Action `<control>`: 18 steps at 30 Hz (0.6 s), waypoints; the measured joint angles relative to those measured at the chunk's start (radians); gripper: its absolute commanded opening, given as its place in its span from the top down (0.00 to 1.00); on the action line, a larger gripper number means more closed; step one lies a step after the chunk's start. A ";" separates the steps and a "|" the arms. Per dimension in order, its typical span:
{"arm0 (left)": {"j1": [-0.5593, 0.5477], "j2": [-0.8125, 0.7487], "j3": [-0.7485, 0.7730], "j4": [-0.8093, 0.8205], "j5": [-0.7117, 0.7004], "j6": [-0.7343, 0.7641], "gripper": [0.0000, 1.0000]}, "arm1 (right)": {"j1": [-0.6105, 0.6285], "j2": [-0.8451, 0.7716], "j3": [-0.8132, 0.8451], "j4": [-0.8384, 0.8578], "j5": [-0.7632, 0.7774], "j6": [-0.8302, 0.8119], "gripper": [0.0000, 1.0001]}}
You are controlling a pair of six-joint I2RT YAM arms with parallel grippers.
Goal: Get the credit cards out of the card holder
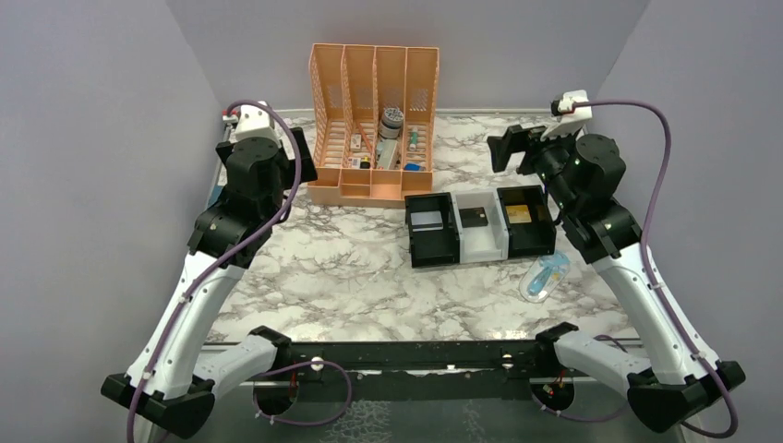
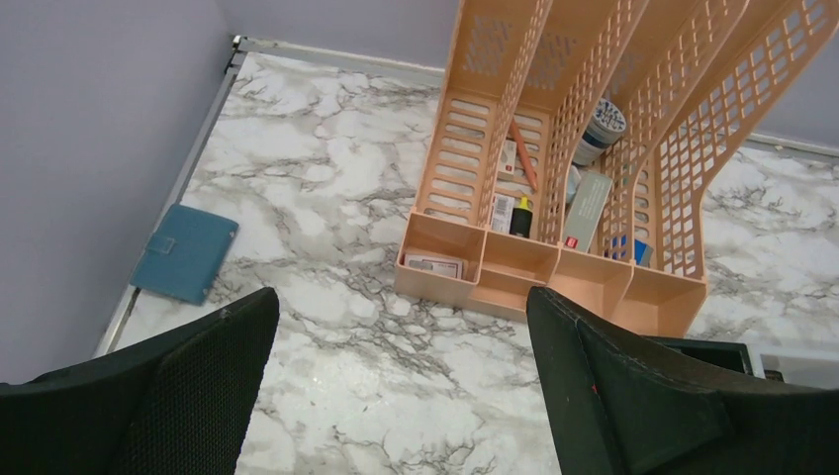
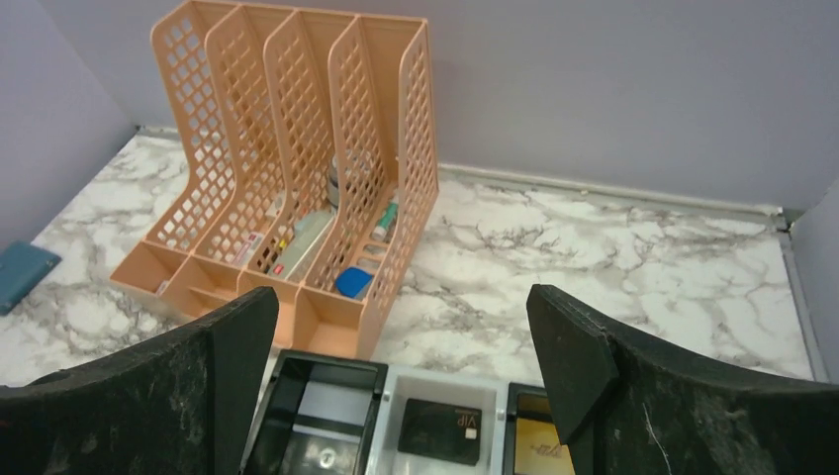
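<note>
Left wrist view, entry: card holder (image 2: 185,252) closed, flat on desk (image 2: 326,148) against the left wall (image 2: 79,148); left fingers (image 2: 233,346) and right fingers (image 3: 233,341) fully spread, empty; I judge approach pending, so next I lower left fingers onto it

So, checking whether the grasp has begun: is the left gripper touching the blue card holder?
Apart. Left wrist view: card holder lies beyond the open left gripper, marble between.
</note>
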 measured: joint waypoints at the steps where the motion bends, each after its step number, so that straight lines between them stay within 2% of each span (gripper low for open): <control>1: 0.007 -0.012 -0.012 0.001 0.009 0.000 0.01 | -0.005 -0.014 -0.024 0.000 -0.010 0.010 0.01; 9: 0.079 -0.122 -0.153 0.015 0.163 0.002 0.01 | -0.051 -0.128 -0.241 0.023 -0.183 0.106 0.01; 18: 0.127 -0.066 -0.364 0.064 0.447 -0.034 0.01 | -0.082 -0.128 -0.480 0.070 -0.465 0.235 0.01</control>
